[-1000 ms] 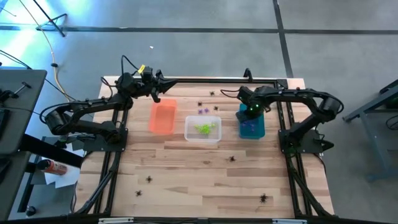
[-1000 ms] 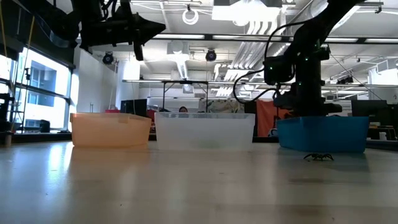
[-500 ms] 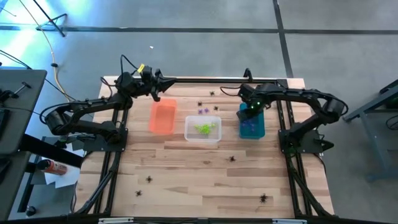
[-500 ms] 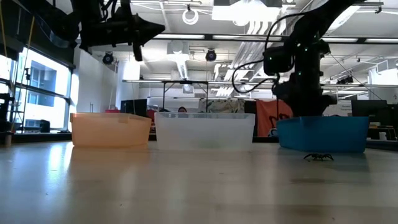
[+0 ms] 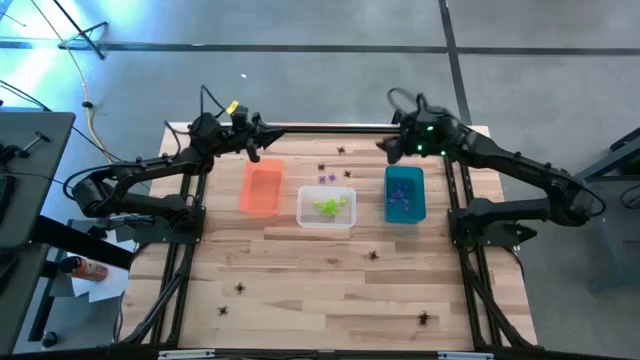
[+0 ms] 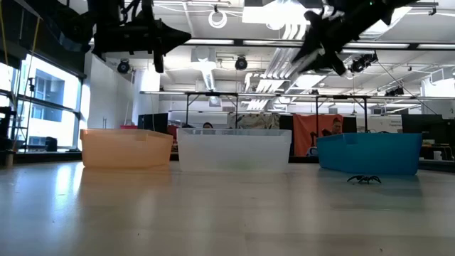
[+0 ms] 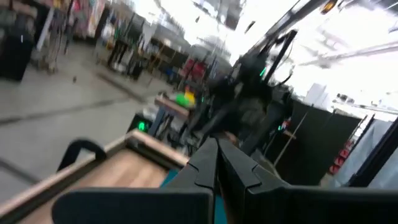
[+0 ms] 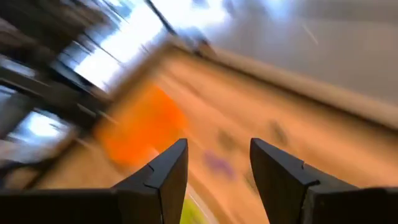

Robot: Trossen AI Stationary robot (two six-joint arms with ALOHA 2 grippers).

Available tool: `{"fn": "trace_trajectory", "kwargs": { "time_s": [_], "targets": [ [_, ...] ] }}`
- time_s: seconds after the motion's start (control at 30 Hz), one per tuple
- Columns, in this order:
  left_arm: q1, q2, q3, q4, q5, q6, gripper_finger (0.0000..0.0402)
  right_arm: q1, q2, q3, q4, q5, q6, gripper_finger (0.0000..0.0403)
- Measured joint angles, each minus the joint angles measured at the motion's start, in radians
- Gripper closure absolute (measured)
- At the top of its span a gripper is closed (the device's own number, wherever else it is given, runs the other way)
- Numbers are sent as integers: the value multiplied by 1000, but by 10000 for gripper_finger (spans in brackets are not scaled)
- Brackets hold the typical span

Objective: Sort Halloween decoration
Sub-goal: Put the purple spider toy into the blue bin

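The Halloween decoration is sorted and scattered. Lime green trinkets lie in the clear bin, and purple ones in the teal bin. Loose black spiders and purple trinkets rest on the wooden table. My right gripper is open with nothing between its fingers. It hangs high above the table's far edge, beyond the teal bin. My left gripper is shut and empty. It is held high over the far left, past the orange bin.
More black spiders lie near the front of the table, and one sits in front of the teal bin. Black rails run down both table sides. Bare wood stretches in front of the bins.
My right gripper has risen out of the teal bin, high above the table. It has drawn slightly toward the far edge and tipped from pointing down toward level. The bins and trinkets have stayed where they were.
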Motion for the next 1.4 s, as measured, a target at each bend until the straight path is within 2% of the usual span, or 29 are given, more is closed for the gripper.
{"fn": "trace_trajectory", "kwargs": {
  "time_s": [0.1, 0.2, 0.4, 0.5, 0.57, 0.67, 0.8, 0.93, 1.13, 1.4],
  "targets": [
    [-24, 0, 58, -162, 20, 96, 401, 13, -15, 0, 238, -59, -47, 235],
    [-50, 0, 112, -336, 21, 227, 401, 31, -1, 0, 359, -60, -88, 235],
    [-81, 0, 169, -494, -1, 372, 401, 38, 38, -2, 358, -52, -57, 235],
    [-88, 3, 197, -548, -83, 389, 401, 38, 55, -2, 357, -56, -33, 235],
    [-87, 31, 250, -647, -122, 385, 401, 38, 69, -2, 351, -67, -17, 235],
    [-70, 79, 332, -806, -105, 428, 401, 38, 117, 6, 313, -111, 74, 237],
    [-55, 103, 397, -826, 0, 468, 401, 54, 241, 65, 221, -139, 98, 246],
    [-44, 98, 422, -807, 62, 467, 401, 55, 424, 201, 76, -131, 129, 259],
    [-37, 93, 425, -816, 71, 445, 402, 57, 711, 384, -132, -128, 146, 265],
    [-38, 93, 425, -860, 78, 442, 402, 92, 957, 502, -162, -139, 142, 265]
  ]
}}
